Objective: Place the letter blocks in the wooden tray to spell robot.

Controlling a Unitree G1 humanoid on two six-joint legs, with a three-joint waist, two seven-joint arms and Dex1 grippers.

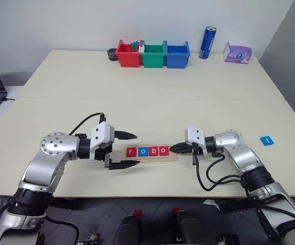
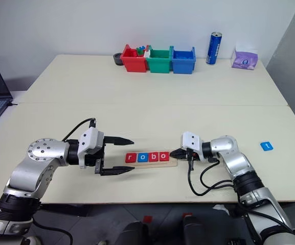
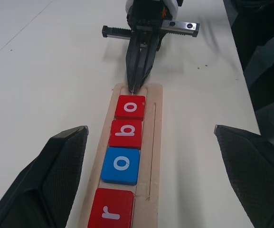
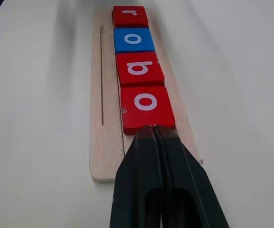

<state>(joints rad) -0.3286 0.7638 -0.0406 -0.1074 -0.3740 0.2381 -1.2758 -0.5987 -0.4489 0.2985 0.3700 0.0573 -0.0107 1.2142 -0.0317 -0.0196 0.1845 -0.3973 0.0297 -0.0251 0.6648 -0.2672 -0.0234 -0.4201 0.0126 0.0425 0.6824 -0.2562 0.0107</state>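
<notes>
The wooden tray [image 1: 152, 153] lies near the front edge of the table [image 1: 152, 102], between the two arms, its long axis running side to side across the robot's front. Four letter blocks [image 1: 147, 151] sit in its groove, reading r, o, b, o from the robot's left to its right, letters upright toward the robot.

The right gripper [image 1: 174, 148] is fully closed with nothing between its fingers; its tip rests at the tray's right end, apparently touching the last o, probably nudging the row tight. The left gripper [image 1: 129, 150] stands wide open, straddling the tray's left end without contact.

Remaining step: the blue t block [image 1: 267, 140], lying well apart to the right. The right gripper must open, reach it, then seat it in the free end slot.
</notes>
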